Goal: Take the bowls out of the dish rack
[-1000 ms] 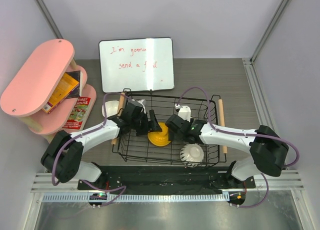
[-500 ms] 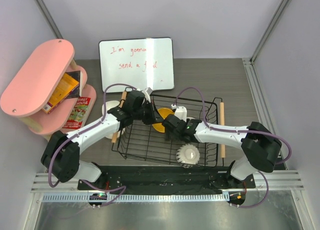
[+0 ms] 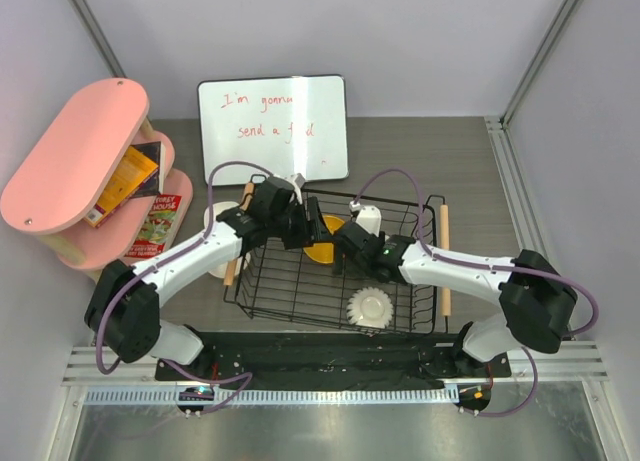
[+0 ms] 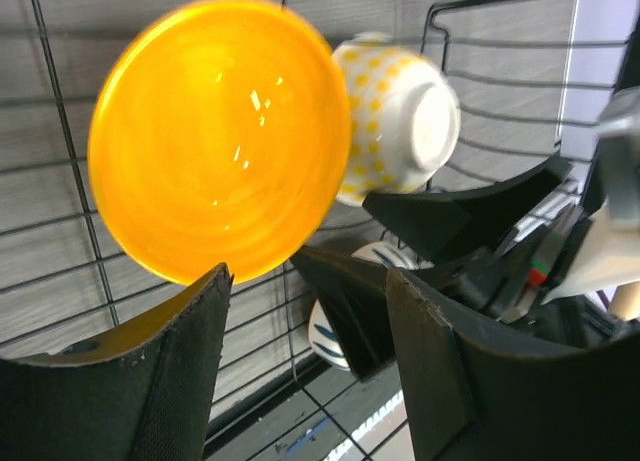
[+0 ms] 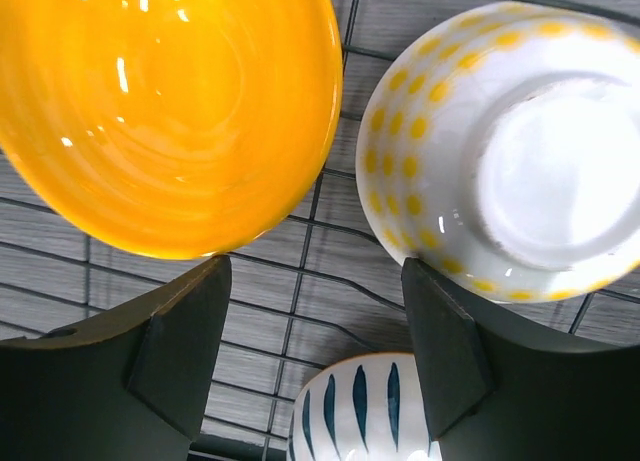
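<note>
The black wire dish rack [image 3: 262, 299] stands mid-table. An orange-yellow bowl [image 3: 320, 251] lies open side up at the rack's far side, and shows large in the left wrist view [image 4: 220, 141] and the right wrist view [image 5: 170, 111]. A white bowl with yellow dots [image 3: 368, 219] lies to its right [image 4: 395, 121] [image 5: 520, 151]. A ribbed white bowl [image 3: 366, 307] with blue stripes [image 5: 370, 411] sits near the rack's front. My left gripper [image 3: 310, 226] [image 4: 305, 281] is open, its left fingertip at the orange bowl's rim. My right gripper [image 3: 345, 249] [image 5: 315, 271] is open between the two far bowls.
A cream-white bowl [image 3: 215, 221] sits on the table left of the rack. A whiteboard [image 3: 272, 129] lies behind the rack. A pink oval shelf [image 3: 80, 161] with books stands at the far left. The rack has wooden handles [image 3: 443, 261] at both ends.
The orange bowl has moved from the rack's middle to its far side. The left gripper moved that way with it. The ribbed white bowl has shifted a little left.
</note>
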Robot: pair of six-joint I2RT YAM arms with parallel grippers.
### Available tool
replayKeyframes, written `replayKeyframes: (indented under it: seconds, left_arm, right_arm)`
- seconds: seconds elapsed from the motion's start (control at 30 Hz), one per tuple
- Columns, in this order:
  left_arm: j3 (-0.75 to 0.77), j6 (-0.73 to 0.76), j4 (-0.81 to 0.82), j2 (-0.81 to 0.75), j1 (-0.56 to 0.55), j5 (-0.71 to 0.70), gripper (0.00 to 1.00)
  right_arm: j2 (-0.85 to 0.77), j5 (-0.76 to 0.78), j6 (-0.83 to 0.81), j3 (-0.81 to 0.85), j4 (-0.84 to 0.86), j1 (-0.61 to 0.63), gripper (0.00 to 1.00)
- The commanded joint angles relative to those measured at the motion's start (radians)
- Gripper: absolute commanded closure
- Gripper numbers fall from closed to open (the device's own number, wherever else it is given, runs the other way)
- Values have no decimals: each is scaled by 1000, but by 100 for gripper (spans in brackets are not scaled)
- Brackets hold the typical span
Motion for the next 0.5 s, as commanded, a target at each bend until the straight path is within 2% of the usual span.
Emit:
replayKeyframes:
  seconds: [0.0,0.13,0.27,0.47]
  left_arm:
    - [150,76,-133,4,-17,-102,35]
    - [220,98,-257,66,-15,-185,37]
    - [232,95,-312,102,-15,-254,40]
    - [188,98,-312,127,-14,-335,43]
  right_arm:
    - [-59,26,-15,8,38,-5,25]
    - [-89,23,-21,23,25,-5,25]
    - [-135,40,-24,26,-11,-7,25]
    - [-224,68,-23,24,-53,-8,25]
